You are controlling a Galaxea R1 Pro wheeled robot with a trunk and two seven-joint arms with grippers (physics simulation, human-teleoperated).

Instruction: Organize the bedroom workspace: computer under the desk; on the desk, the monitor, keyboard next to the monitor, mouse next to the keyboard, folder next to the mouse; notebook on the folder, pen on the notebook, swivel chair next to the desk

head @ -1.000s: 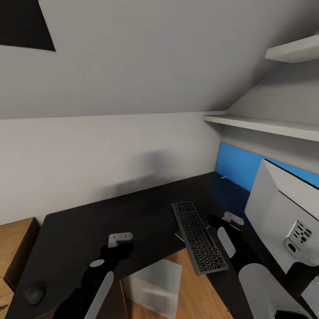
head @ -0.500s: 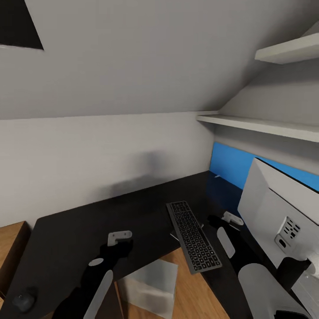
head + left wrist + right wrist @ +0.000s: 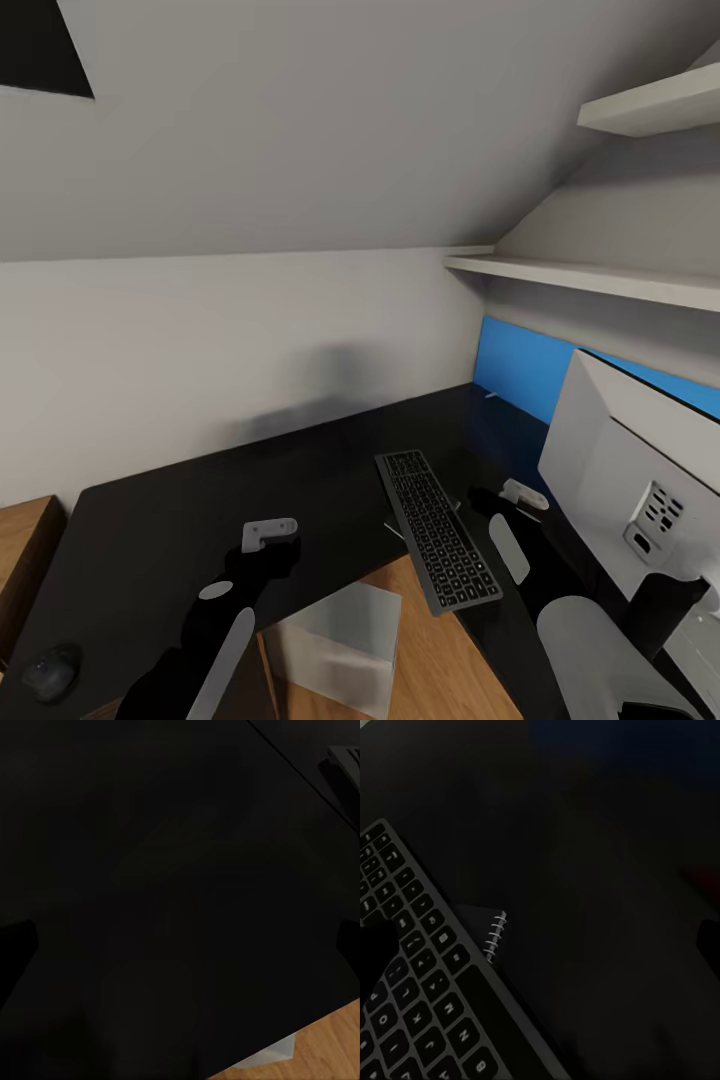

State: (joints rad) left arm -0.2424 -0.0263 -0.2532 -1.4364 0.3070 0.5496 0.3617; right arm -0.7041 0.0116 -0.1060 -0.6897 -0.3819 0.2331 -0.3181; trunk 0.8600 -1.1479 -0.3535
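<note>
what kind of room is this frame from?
Looks like a home office nook under a sloped ceiling, possibly an attic room. Cues: an L-shaped black desk carrying a keyboard and monitor, plus white wall shelves.

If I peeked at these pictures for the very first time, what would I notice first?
Probably the big black desk bent into the corner, with the dark keyboard lying slanted near its inner edge. Next, the monitor on the right, its pale back turned toward you, and the bright blue panel behind it. A little black mouse sits far off at the desk's left end.
</note>
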